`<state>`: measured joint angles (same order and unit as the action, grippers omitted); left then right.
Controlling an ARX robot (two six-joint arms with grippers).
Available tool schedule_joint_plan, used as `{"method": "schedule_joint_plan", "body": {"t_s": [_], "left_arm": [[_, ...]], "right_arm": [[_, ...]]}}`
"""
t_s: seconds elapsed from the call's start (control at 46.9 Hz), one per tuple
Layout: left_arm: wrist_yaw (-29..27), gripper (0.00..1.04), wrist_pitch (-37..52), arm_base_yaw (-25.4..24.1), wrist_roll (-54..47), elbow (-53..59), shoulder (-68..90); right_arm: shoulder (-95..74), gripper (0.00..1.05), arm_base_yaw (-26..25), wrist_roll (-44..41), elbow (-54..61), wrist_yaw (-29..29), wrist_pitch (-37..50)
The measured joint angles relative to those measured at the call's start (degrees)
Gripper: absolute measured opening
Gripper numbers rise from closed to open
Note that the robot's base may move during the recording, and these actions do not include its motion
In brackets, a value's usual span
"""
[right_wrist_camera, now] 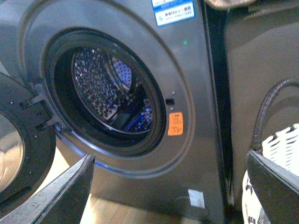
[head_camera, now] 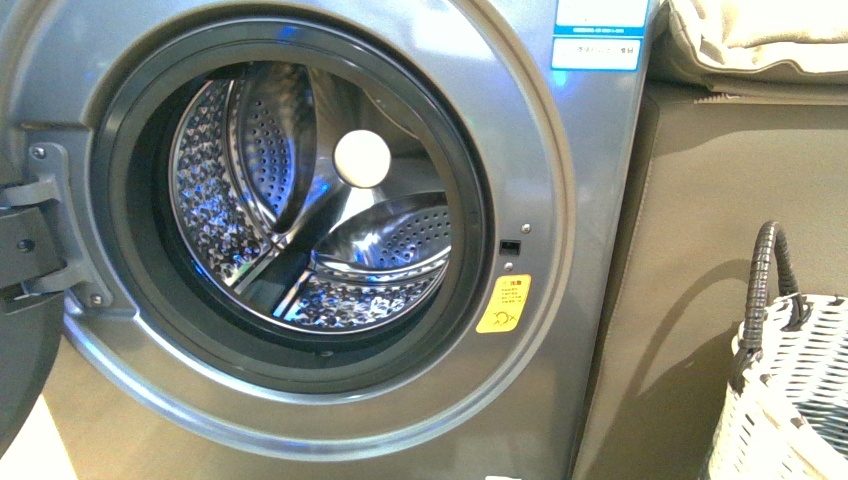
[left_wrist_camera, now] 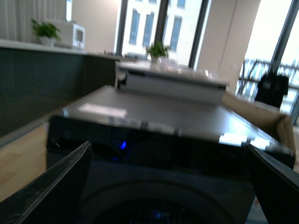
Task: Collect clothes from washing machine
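Observation:
The grey washing machine fills the front view, its door swung open to the left. The perforated steel drum shows through the round mouth with a white round piece at its back. No dark garment shows in any view; the clothes are hidden or out of view. My left gripper is open and empty, facing the machine's top panel above the mouth. My right gripper is open and empty, in front of the machine's lower right front, near the orange sticker. Neither gripper shows in the front view.
A white-and-brown woven basket with a dark handle stands on the floor right of the machine, also in the right wrist view. A brown cabinet side is behind it. The open door juts out at the left.

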<state>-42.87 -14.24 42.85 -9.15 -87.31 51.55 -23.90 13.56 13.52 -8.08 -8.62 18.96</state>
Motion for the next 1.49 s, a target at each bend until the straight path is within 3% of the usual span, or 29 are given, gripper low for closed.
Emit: {"method": "schedule_joint_plan", "body": {"t_s": [0.298, 0.426, 0.618, 0.852, 0.895, 0.959, 1.065, 1.129, 1.193, 1.342, 1.491], "left_arm": [[-7.6, 0.98, 1.7, 3.1, 6.6, 15.3, -3.5], [-9.8, 0.98, 3.3, 3.1, 6.9, 17.9, -6.5], [-11.1, 0.98, 1.1, 4.6, 9.7, 20.1, -7.7], [-11.9, 0.98, -3.8, 6.7, 16.7, 22.6, -6.6], [-10.2, 0.95, -5.0, 6.1, 16.3, 23.0, -7.3], [-3.2, 0.84, -3.5, 3.1, 13.4, 27.5, -10.9], [8.5, 0.58, 1.4, -7.0, 10.6, 42.9, -21.0], [13.5, 0.43, 3.5, -12.2, 10.2, 49.5, -25.9], [18.1, 0.29, 5.4, -16.8, 9.9, 54.9, -29.3], [24.6, 0.04, 7.4, -23.6, 9.6, 63.0, -33.6], [29.6, 0.04, 9.4, -28.8, 9.6, 68.3, -37.5]], "right_arm": [[0.0, 0.97, 15.0, -6.0, 4.5, 20.2, 12.2], [-1.8, 0.97, 18.4, -7.8, 6.7, 25.0, 17.3], [-5.9, 0.97, 19.1, -9.9, 8.0, 28.2, 26.2], [-12.2, 0.97, 14.5, -10.0, 8.5, 27.0, 35.8], [-13.0, 0.97, 13.9, -10.2, 8.6, 26.9, 37.4], [-13.6, 0.97, 13.2, -10.3, 8.6, 26.9, 38.3], [-13.7, 0.97, 12.8, -10.4, 8.6, 27.1, 38.4], [-6.2, 0.85, 12.5, -11.9, 8.0, 32.2, 21.9], [2.9, 0.69, 9.1, -12.6, 7.9, 30.3, 5.3], [9.2, 0.44, 3.7, -13.1, 7.9, 24.9, -4.4], [16.4, 0.2, 0.3, -13.2, 7.9, 22.1, -12.8]]}}
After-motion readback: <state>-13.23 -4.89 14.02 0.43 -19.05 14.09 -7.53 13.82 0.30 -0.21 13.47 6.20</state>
